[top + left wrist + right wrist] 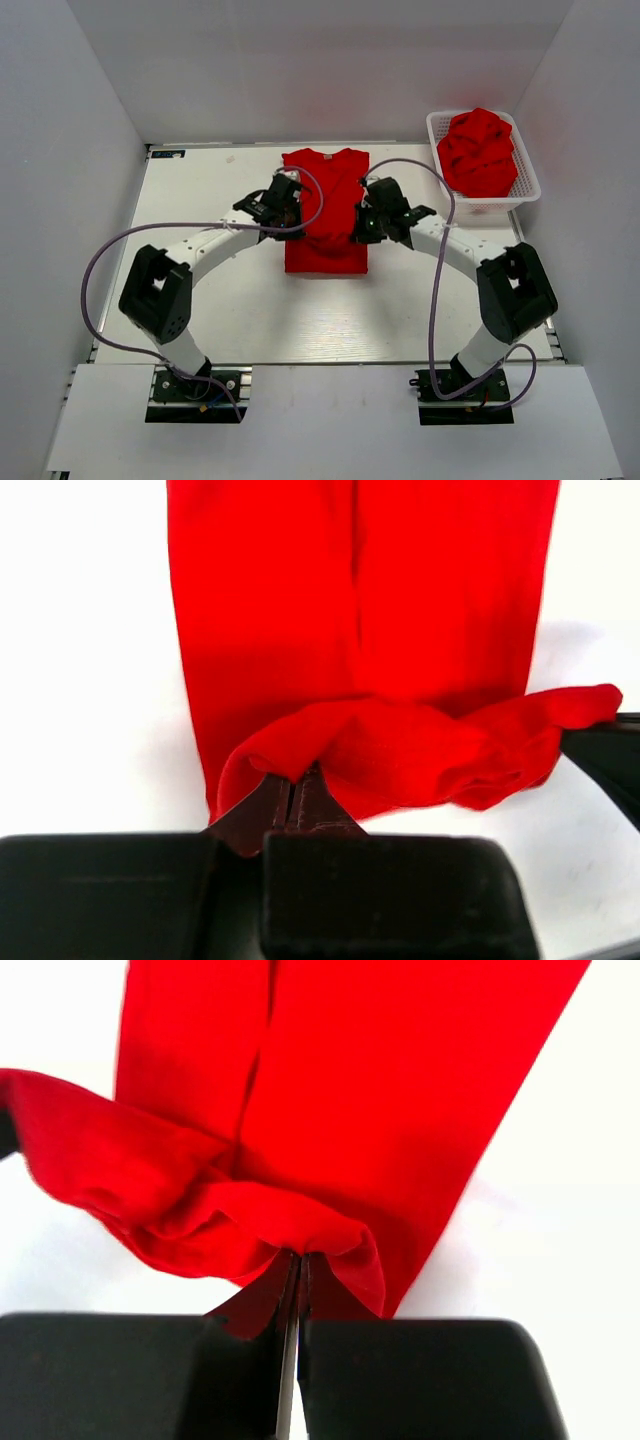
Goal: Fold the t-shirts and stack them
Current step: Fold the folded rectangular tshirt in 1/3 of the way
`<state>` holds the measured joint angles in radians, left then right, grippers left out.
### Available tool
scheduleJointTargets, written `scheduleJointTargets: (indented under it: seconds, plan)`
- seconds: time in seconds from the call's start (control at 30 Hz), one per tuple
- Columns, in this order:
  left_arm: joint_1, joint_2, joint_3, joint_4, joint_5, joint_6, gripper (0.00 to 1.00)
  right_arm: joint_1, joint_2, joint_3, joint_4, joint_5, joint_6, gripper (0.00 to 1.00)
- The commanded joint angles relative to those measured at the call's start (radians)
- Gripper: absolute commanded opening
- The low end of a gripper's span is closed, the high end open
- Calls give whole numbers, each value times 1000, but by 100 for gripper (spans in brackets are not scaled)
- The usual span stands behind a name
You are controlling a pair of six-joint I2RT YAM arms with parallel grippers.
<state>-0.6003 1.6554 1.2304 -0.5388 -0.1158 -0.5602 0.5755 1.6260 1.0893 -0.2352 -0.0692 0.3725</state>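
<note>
Where the upper right of the top view meets the side wall, one white mesh basket [497, 206] stands on the white table [200, 190]. Contents: a crumpled heap of red shirts [478, 152], rising above the rim; the number of garments cannot be told.

Item outside the basket: one red t-shirt [325, 205], at the centre of the table, folded lengthwise into a narrow strip, collar toward the top of the frame. About midway along the strip, a cloth edge is lifted and bunched across its width.

Left gripper [295, 798]: jaws pressed together on the left end of that lifted edge.

Right gripper [300, 1272]: jaws pressed together on the right end of it, the cloth sagging between the two.

Basket and strip lie well apart.
</note>
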Motion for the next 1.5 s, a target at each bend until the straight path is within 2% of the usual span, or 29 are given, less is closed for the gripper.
scheduleJointTargets:
  seconds: [0.0, 0.23, 0.5, 0.83, 1.33, 1.37, 1.4, 1.43, 1.47]
  plan:
    - [29, 39, 99, 48, 30, 71, 0, -26, 47, 92, 8, 8, -38, 0]
    - [85, 165, 233, 36, 57, 115, 0, -63, 145, 245, -30, 3, -55, 0]
    - [157, 267, 345, 17, 104, 135, 0, -115, 228, 333, -44, 3, -58, 0]
    - [198, 337, 380, 89, 202, 180, 0, -146, 328, 414, -13, -7, -55, 0]
    - [261, 449, 454, 120, 242, 169, 0, -193, 504, 579, 3, -64, -40, 1]
    - [261, 449, 454, 120, 242, 169, 9, -197, 514, 589, 10, -64, -40, 4]
    - [261, 461, 466, 132, 242, 157, 29, -206, 521, 601, 25, -60, -40, 6]
    - [273, 461, 486, 141, 242, 148, 77, -210, 552, 653, 24, -37, -21, 25]
    - [286, 490, 510, 132, 231, 148, 91, -215, 560, 681, 16, -41, -18, 39]
